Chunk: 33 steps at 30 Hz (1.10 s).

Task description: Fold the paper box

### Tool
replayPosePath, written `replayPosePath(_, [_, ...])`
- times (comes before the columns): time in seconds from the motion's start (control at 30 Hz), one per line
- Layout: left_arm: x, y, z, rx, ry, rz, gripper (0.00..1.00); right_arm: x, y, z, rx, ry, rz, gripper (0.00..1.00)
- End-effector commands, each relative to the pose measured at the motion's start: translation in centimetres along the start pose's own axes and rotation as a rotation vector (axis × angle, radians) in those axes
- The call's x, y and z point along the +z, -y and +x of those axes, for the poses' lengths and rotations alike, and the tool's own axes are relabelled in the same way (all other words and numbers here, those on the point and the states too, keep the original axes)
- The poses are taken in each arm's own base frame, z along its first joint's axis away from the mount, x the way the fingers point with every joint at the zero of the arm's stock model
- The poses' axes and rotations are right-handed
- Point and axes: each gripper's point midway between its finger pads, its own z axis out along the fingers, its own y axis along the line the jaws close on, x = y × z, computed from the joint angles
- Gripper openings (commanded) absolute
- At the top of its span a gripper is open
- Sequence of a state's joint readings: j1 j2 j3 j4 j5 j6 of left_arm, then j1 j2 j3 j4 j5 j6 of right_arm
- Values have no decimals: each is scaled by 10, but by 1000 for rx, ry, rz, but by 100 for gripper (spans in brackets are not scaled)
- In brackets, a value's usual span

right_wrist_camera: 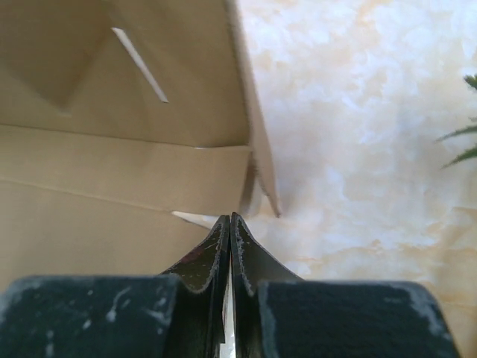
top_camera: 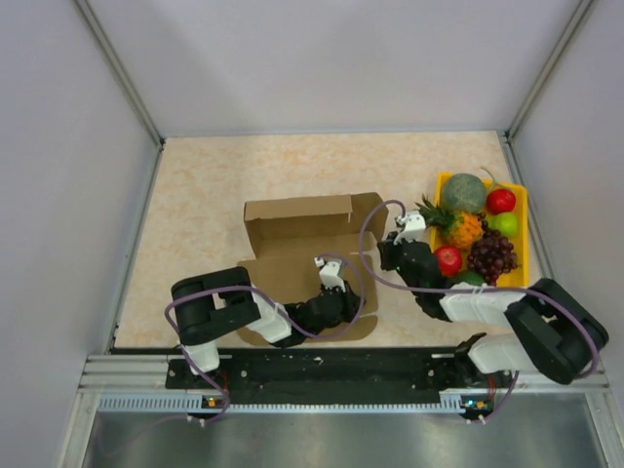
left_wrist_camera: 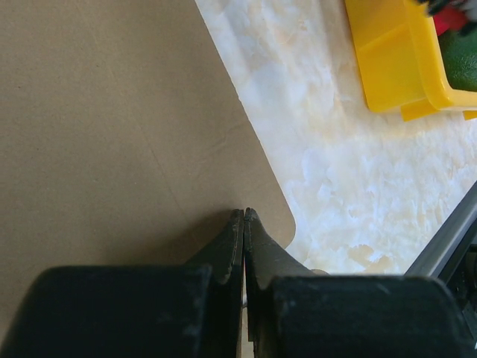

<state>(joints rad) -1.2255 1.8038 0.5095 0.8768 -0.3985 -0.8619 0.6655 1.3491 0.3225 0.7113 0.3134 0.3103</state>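
The paper box (top_camera: 292, 234) is brown cardboard, partly folded, with its back wall raised and flat flaps in front, in the middle of the table. My left gripper (top_camera: 343, 292) is shut with nothing between its fingers. In the left wrist view its tips (left_wrist_camera: 244, 213) rest over a flat flap of the box (left_wrist_camera: 112, 134) near that flap's rounded corner. My right gripper (top_camera: 388, 244) is shut and empty at the box's right side. In the right wrist view its tips (right_wrist_camera: 229, 217) sit just before the raised right wall of the box (right_wrist_camera: 112, 164), by a slotted panel.
A yellow tray (top_camera: 522, 224) full of fruit stands at the right, close to my right arm; its corner shows in the left wrist view (left_wrist_camera: 387, 67). Grey walls close in the table on three sides. The beige tabletop (top_camera: 205, 185) lies behind and left of the box.
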Motion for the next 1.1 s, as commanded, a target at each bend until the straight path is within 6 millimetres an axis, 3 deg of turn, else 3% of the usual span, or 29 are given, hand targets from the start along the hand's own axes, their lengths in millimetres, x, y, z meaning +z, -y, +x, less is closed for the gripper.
replayPosePath(0.0, [-5, -10, 2, 16, 4, -24, 0, -9, -35, -25, -19, 5, -160, 0])
replayPosePath(0.17, [-5, -9, 0, 12, 10, -17, 0, 13, -48, -7, -133, -40, -229, 0])
replayPosePath(0.2, [-6, -9, 1, 13, 8, -15, 0, 17, -48, -13, -136, -8, -223, 0])
replayPosePath(0.47, [-6, -12, -1, 8, 19, -23, 0, 53, -19, -4, -253, -2, -36, 0])
replayPosePath(0.63, [-6, -15, -1, 2, 29, -28, 0, 51, 2, -2, -257, -8, 77, 0])
replayPosePath(0.8, [-6, -15, -1, 1, 30, -26, 0, 54, 6, 6, -256, -31, 99, 0])
replayPosePath(1.07, [-7, -15, -1, 1, 34, -24, 0, 64, -9, 16, -240, -63, 18, 0])
